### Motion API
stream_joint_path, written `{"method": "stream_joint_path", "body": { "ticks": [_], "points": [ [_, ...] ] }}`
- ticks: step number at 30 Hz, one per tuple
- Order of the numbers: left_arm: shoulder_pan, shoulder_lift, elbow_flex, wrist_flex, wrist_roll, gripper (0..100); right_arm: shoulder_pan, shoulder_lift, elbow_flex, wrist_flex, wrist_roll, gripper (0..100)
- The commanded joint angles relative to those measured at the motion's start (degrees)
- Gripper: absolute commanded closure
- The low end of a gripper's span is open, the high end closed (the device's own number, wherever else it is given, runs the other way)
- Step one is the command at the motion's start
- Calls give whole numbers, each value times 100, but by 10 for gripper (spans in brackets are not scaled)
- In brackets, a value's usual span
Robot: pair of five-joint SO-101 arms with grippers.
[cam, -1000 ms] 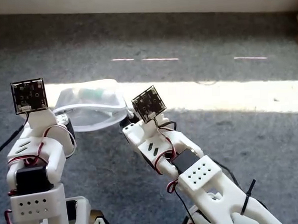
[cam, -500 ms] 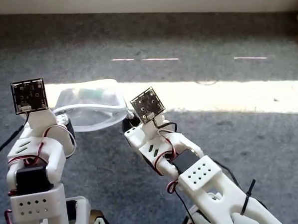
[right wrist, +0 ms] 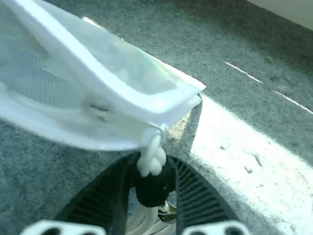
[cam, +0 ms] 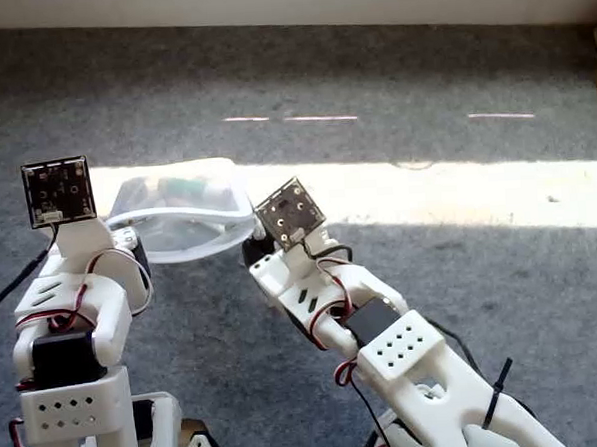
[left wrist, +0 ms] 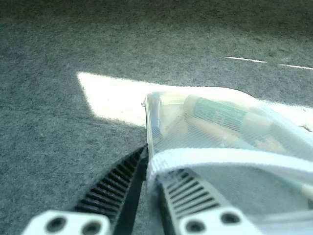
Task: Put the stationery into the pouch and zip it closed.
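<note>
On a sunlit grey carpet [cam: 421, 77], the left pincer [left wrist: 148, 165] clamped the pouch [cam: 183, 224] as an anchor while the right pincer [right wrist: 151, 178] pinched its zipper pull [right wrist: 150, 160].

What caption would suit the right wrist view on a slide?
Right end effector grips the zipper pull cord at the corner of the white mesh pouch.

Left gripper [left wrist: 149, 164] fingers [left wrist: 115, 183] pinching mesh pouch [left wrist: 230, 161] edge, stationery [left wrist: 215, 110] inside, grey carpet [left wrist: 54, 132]

You saw: pouch [cam: 183, 215] was white see-through mesh | stationery [left wrist: 220, 111] green and cream | pull cord [right wrist: 150, 159] white | carpet [cam: 420, 67] flecked grey | left gripper [left wrist: 145, 159], right gripper [right wrist: 151, 169] ribbed black
</note>
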Motion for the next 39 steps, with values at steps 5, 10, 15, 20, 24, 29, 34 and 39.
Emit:
{"method": "stream_joint_path", "body": {
  "ticks": [5,10,15,20,24,29,34,39],
  "points": [
    [66,-84,-75,-88,-44,992,57,-1130,233,725,185,993],
    [66,-84,-75,-88,-44,992,48,-2598,734,1288,202,993],
    [101,-84,-75,-88,-53,992,13,-3697,1262,1385,211,994],
    [110,-84,-84,-229,-35,879,13,-3978,1473,1385,211,994],
    [251,-84,-84,-343,-9,816,-4,-4022,1473,1903,378,994],
    [743,-92,-110,-343,-18,806,-4,-4022,1473,2536,510,994],
    [1051,-92,-110,-554,-9,800,-4,-4031,1490,2571,484,994],
    [1429,-84,-101,-1116,-9,800,-4,-4031,1684,2721,484,994]
  ]
}}
